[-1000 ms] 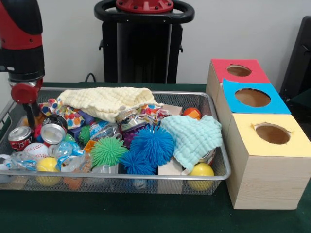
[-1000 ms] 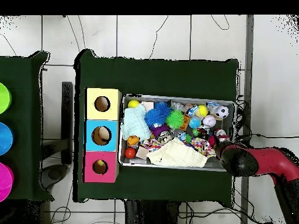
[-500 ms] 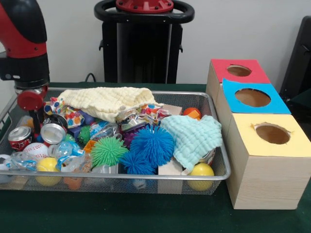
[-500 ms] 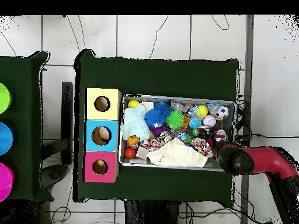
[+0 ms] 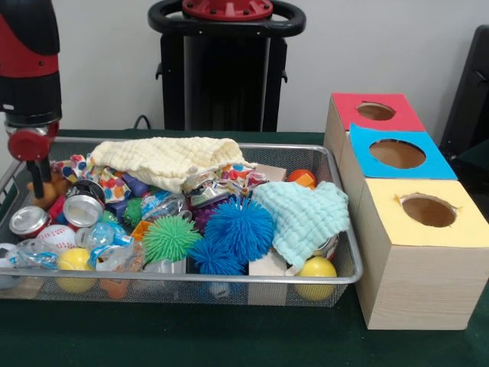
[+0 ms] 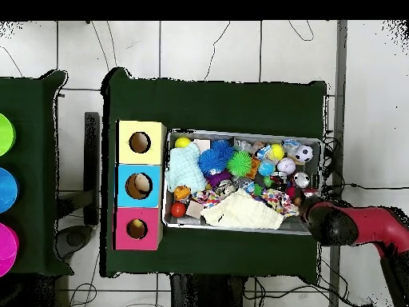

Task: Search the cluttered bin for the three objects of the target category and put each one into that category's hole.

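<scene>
The wire mesh bin [image 5: 345, 277] is full of clutter; it also shows in the overhead view [image 6: 240, 229]. My gripper [image 5: 34, 177] hangs from the red and black arm over the bin's far left corner, and shows at the bin's right end in the overhead view [image 6: 306, 203]. An orange-tan plush toy [image 5: 50, 188] lies right by its tip; whether it is gripped is unclear. The other plush toys are hidden. The red-topped box with its round hole [image 5: 375, 112] stands farthest back of three boxes, and its hole is also seen from overhead [image 6: 136, 229].
A pale yellow cloth [image 5: 164, 159] and a pale teal cloth [image 5: 304, 215] cover part of the clutter. Spiky blue [image 5: 239, 227] and green [image 5: 170, 238] balls, yellow balls [image 5: 316, 272], cans [image 5: 82, 207] and a baseball [image 5: 55, 237] fill the bin. Blue-topped [image 5: 397, 154] and yellow-topped [image 5: 429, 211] boxes stand nearer.
The gripper moved slightly right, then back left at the bin's left corner. The orange-tan plush now shows beside it, and the red can has turned its silver end up.
</scene>
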You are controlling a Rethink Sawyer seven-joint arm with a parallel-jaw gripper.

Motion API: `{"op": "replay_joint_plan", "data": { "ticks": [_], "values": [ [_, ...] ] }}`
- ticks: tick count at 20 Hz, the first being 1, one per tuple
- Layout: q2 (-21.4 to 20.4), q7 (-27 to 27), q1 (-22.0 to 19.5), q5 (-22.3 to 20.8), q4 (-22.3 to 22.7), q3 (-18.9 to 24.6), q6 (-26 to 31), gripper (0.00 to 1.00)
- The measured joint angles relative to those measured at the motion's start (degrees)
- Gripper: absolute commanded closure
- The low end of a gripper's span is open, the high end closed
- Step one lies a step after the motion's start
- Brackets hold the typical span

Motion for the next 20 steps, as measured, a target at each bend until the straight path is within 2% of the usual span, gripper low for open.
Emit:
{"op": "replay_joint_plan", "data": {
  "ticks": [8, 20],
  "values": [
    [-1.63, 0.00, -3.30, -0.51, 2.57, -1.64, -0.65, 0.00],
    [1.39, 0.00, -3.66, -3.10, 3.90, -5.56, -8.60, 0.00]
  ]
}}
